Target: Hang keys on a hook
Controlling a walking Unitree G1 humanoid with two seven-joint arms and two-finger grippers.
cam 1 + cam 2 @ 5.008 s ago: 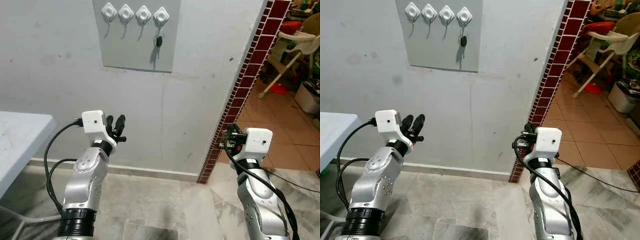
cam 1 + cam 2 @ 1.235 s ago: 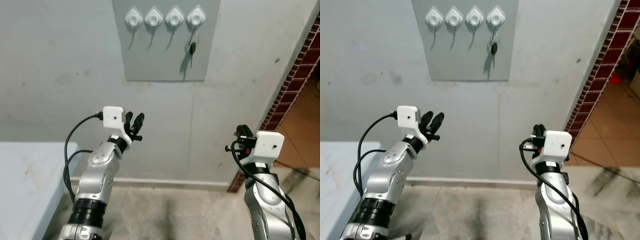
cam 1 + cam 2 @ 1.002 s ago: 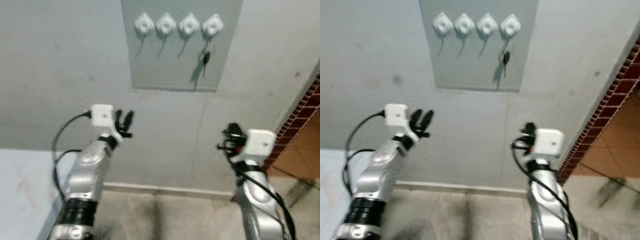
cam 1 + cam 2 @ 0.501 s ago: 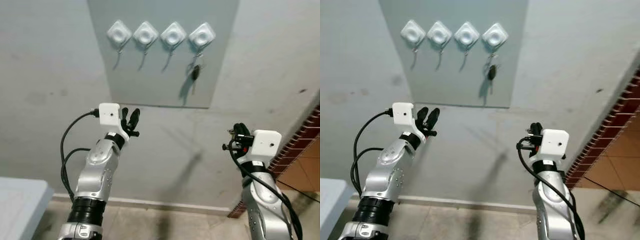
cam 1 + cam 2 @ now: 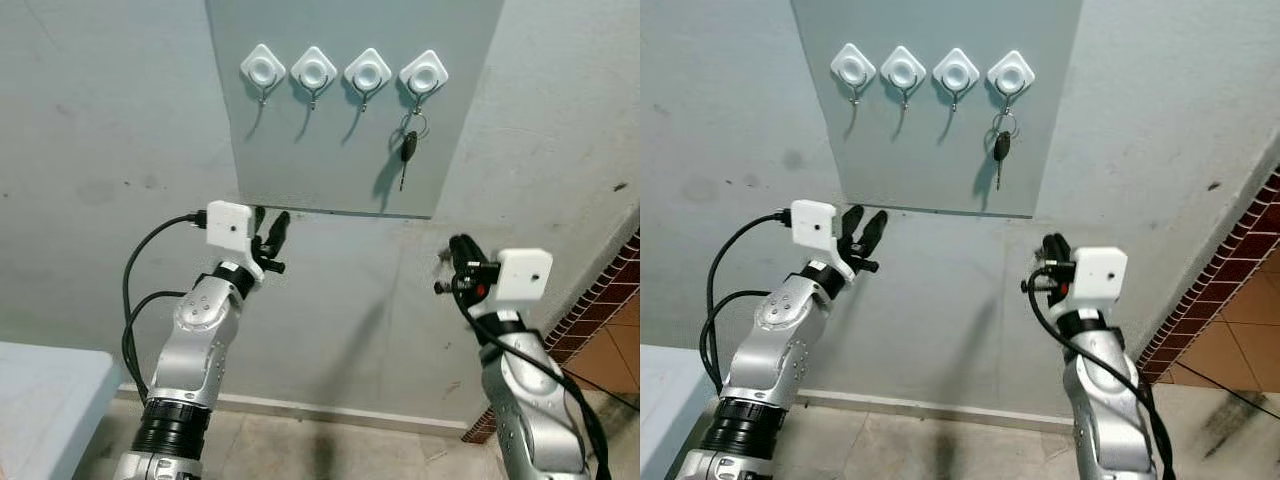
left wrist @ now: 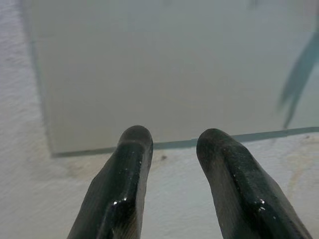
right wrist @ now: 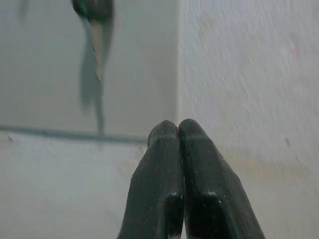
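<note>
A grey board [image 5: 330, 150] on the wall carries a row of white hooks [image 5: 315, 70]. A black-headed key [image 5: 408, 150] hangs on its ring from the rightmost hook [image 5: 423, 73]; its tip shows in the right wrist view as key [image 7: 94, 20]. My left gripper [image 5: 270, 232] is raised just below the board's lower left edge, open and empty, its fingers [image 6: 129, 169] apart. My right gripper [image 5: 458, 250] is held lower right of the key, shut on a small bunch of keys.
A plain grey wall [image 5: 100, 150] lies all around the board. A red-brick wall edge [image 5: 600, 300] runs down the right side, with tiled floor beyond it. The corner of a white table [image 5: 40, 400] sits at lower left.
The camera has shifted slightly, so the board sits a little further right and lower. My left gripper has risen closer to the board's lower edge. The key still hangs on the rightmost hook.
</note>
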